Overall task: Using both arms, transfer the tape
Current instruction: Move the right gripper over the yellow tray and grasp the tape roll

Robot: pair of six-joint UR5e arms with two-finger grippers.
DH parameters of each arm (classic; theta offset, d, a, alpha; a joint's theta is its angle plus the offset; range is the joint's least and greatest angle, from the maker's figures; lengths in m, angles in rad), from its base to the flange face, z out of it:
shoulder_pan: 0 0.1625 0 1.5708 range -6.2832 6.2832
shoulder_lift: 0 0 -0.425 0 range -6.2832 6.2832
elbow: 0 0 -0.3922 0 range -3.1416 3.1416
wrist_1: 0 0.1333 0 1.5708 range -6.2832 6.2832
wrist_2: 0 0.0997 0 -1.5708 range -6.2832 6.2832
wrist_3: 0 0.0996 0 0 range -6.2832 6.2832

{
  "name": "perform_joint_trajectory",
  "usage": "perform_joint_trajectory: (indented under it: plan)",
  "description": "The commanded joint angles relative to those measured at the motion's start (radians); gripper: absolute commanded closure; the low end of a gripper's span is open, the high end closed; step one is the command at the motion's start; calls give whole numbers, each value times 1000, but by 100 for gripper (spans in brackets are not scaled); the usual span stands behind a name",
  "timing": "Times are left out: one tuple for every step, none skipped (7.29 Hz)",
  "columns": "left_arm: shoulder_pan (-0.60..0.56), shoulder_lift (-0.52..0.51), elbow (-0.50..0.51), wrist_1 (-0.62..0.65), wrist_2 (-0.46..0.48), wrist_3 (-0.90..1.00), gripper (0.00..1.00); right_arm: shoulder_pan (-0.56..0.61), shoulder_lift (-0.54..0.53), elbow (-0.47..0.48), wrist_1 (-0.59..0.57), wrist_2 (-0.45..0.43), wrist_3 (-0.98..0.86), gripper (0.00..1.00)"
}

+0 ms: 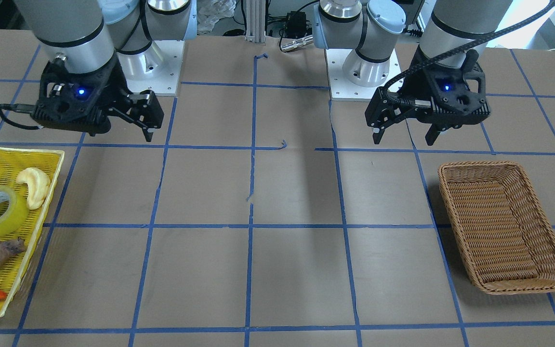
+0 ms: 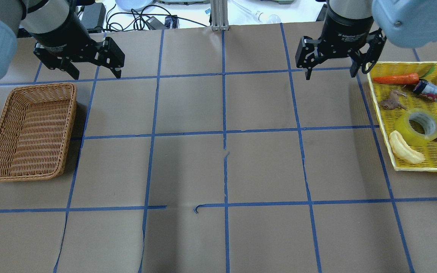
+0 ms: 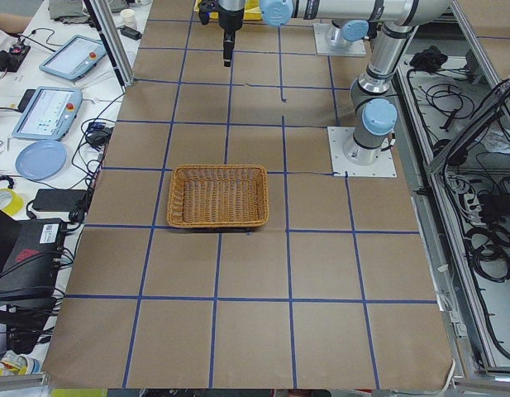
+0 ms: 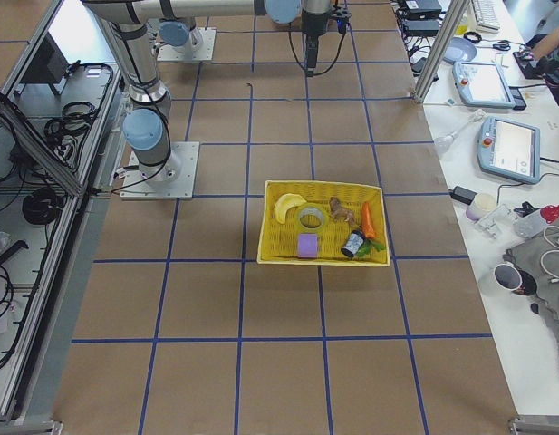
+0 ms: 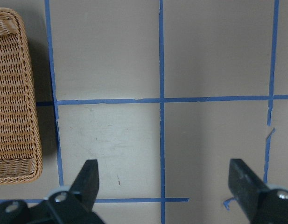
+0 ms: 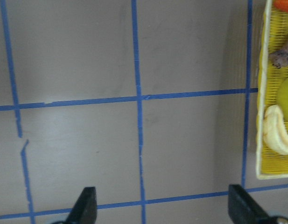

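Judging nothing done yet, I saw the tape [image 2: 418, 126] lying in the yellow basket [image 2: 378, 112] at three o'clock; left gripper [image 2: 96, 72] and right gripper [image 2: 330, 74] hung splayed, empty.

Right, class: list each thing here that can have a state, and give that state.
tape: lying flat in the yellow basket, not gripped.
left gripper: open, holding nothing.
right gripper: open, holding nothing.
yellow basket: upright, holding the tape.
wicker basket: upright.

Two opposed steep views, two end views, two close wrist views; shared table [image 2: 264, 167].
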Motion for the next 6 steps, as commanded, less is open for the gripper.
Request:
perform_joint_trajectory:
  plan:
    - [0,0,0,0,0,5,0,-171,5,53,-42,-47,-298,0]
    - [0,0,0,0,0,3,0,-290,14,102,-104,-40,-358,0]
    - [0,0,0,0,0,5,0,-402,34,163,-175,-37,-570,0]
    - [0,0,0,0,0,5,0,-488,75,227,-317,-8,-733,0]
    - [0,0,0,0,0,5,0,-544,106,279,-425,30,-817,0]
    - [0,0,0,0,0,5,0,-561,141,316,-455,44,-827,0]
